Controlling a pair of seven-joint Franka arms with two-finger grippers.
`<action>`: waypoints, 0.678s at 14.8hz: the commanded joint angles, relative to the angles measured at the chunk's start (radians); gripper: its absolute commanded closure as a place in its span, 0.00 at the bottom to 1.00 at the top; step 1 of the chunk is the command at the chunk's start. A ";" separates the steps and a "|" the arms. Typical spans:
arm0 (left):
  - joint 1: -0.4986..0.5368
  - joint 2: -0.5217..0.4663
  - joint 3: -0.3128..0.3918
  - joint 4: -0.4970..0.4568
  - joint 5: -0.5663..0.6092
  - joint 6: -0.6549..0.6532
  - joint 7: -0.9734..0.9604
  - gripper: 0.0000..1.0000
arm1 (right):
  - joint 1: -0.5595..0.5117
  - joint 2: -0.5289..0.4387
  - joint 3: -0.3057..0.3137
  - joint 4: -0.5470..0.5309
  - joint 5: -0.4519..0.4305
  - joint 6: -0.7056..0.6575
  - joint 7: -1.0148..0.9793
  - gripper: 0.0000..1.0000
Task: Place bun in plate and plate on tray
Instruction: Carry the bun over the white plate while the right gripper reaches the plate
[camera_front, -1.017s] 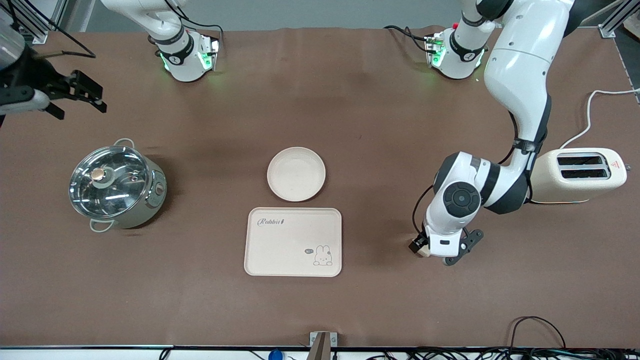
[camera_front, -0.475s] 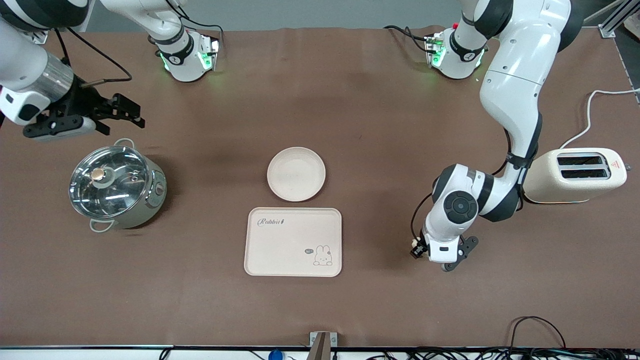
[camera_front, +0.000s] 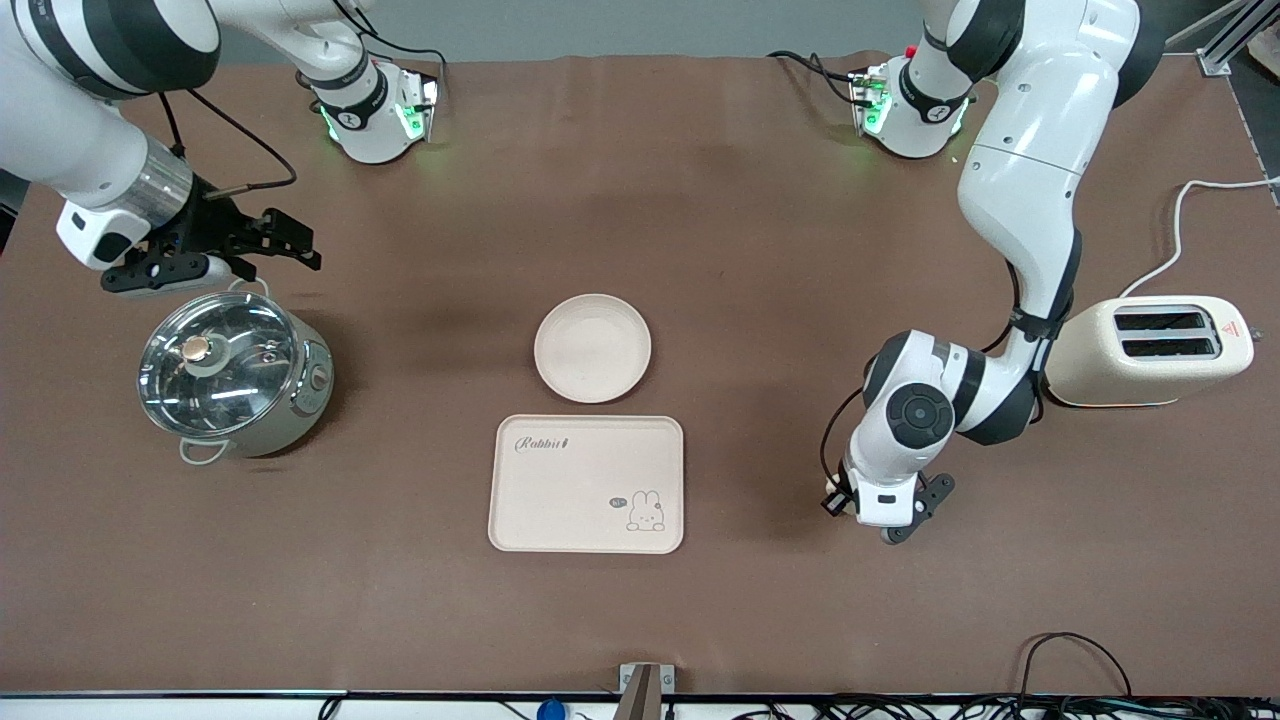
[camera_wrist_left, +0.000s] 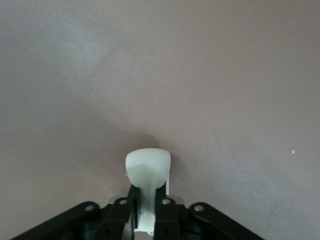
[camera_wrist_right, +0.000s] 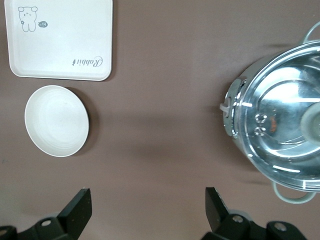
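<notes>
The cream-white bun (camera_wrist_left: 147, 169) is pinched between the fingers of my left gripper (camera_wrist_left: 147, 201), which is shut on it low over bare table toward the left arm's end. In the front view the left gripper (camera_front: 846, 497) hides most of the bun. The round cream plate (camera_front: 592, 347) is empty at mid-table, also in the right wrist view (camera_wrist_right: 56, 120). The cream Rabbit tray (camera_front: 586, 483) lies just nearer the front camera than the plate, also in the right wrist view (camera_wrist_right: 60, 37). My right gripper (camera_front: 290, 246) is open and empty above the table beside the pot.
A steel pot with a glass lid (camera_front: 230, 372) stands toward the right arm's end, also in the right wrist view (camera_wrist_right: 282, 132). A cream toaster (camera_front: 1155, 352) with a white cable stands at the left arm's end, close to the left arm's elbow.
My right arm has swung in from the table's end toward the pot, gripper open. My left gripper with the bun has shifted slightly and come down, hiding the bun in the front view.
</notes>
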 joint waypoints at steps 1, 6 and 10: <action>-0.019 -0.018 -0.015 0.016 0.011 -0.005 -0.020 0.98 | 0.042 -0.021 0.000 -0.021 0.017 0.000 0.080 0.00; -0.200 -0.075 -0.029 0.016 0.010 -0.105 -0.043 0.97 | 0.054 -0.022 -0.002 -0.140 0.139 0.105 0.085 0.00; -0.358 -0.073 -0.039 0.064 0.010 -0.103 -0.184 0.97 | 0.085 -0.008 -0.002 -0.217 0.184 0.194 0.088 0.00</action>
